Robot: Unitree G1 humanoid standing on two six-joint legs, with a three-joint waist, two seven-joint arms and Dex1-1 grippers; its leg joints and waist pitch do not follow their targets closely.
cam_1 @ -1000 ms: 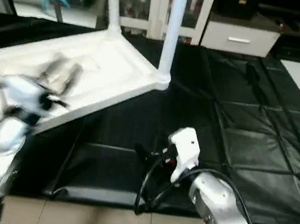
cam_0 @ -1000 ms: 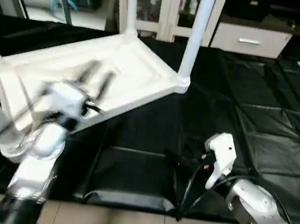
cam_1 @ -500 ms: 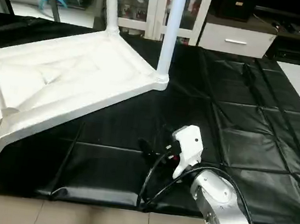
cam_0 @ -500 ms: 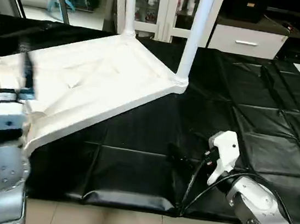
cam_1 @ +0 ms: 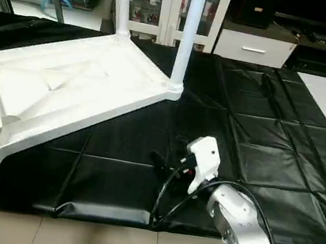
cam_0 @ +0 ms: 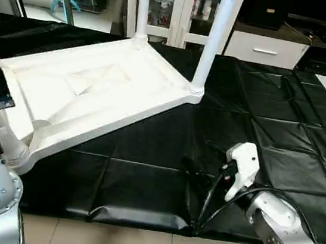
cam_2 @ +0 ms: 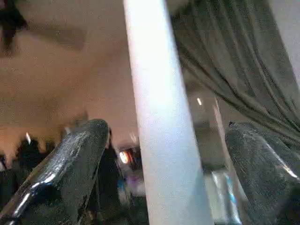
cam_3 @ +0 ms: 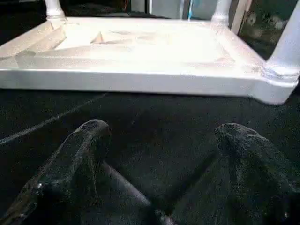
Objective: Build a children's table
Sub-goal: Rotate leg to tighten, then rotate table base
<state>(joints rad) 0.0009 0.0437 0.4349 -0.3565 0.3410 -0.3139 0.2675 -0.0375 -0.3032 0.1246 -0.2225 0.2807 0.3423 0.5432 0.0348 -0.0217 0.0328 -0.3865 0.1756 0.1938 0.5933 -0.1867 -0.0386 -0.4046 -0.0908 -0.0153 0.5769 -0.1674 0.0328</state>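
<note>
The children's table [cam_0: 107, 90] lies upside down on the black-covered work table [cam_0: 305, 135], its ribbed underside facing up. Two white legs [cam_0: 213, 38] [cam_0: 143, 5] stand in the far corner sockets. At the near left corner socket [cam_0: 17, 154] another leg [cam_2: 164, 117] rises between the fingers of my left gripper [cam_2: 168, 129], which is open with gaps on both sides. My right gripper [cam_3: 163, 127] hovers low over the black cover in front of the table top's long edge [cam_3: 140, 82], open and with nothing in it.
White cabinets [cam_0: 183, 10] and a drawer unit [cam_0: 263, 48] stand behind the work table. The black cover's front edge [cam_0: 138, 221] runs just in front of me. A black cable [cam_1: 164, 200] loops by my right wrist.
My left arm has come back off the table's underside to the near left corner, and its fingers have opened wide around the leg there. The right arm has stayed in place.
</note>
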